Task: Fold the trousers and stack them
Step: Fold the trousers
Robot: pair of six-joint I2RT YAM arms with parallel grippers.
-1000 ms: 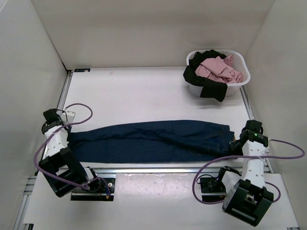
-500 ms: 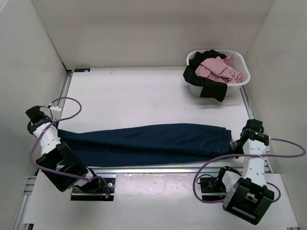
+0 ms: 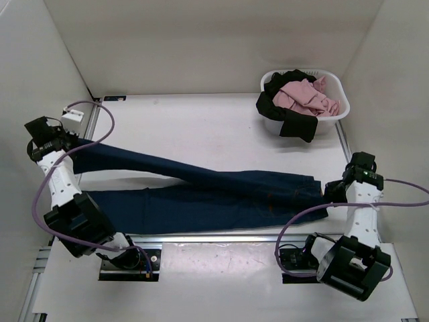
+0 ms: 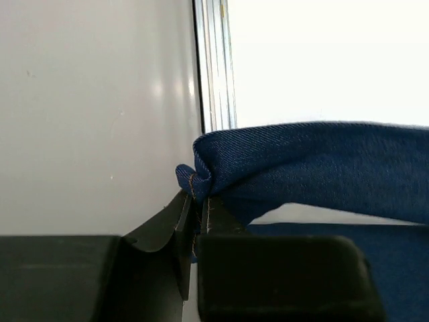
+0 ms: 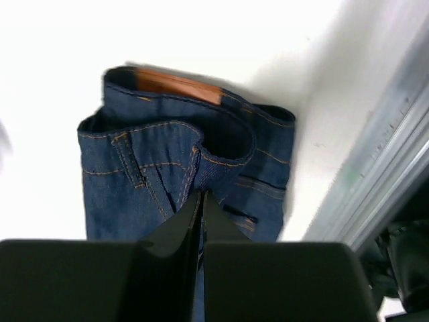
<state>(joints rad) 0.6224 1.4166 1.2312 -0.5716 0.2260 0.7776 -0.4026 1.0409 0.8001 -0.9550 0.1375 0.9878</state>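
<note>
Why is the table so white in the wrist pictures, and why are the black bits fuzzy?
Left wrist view: table overexposed to white, left end effector probably too near to focus, jeans sharp. Right wrist view: same glare, right end effector soft-edged, jeans crisp. Top external view: even light, faint shadows.

We think this is a robot lab, not a home. We see a plain white table (image 3: 201,127) shut in by bare white walls (image 3: 201,40) on the left, right and far sides, like a box. Two robot arms, the left arm (image 3: 60,191) and the right arm (image 3: 365,218), are bolted by a metal rail (image 3: 214,237) at the near edge, with purple cables (image 3: 277,238) looping from them. A white washing basket (image 3: 333,123) of clothes (image 3: 305,95) sits far right.
</note>
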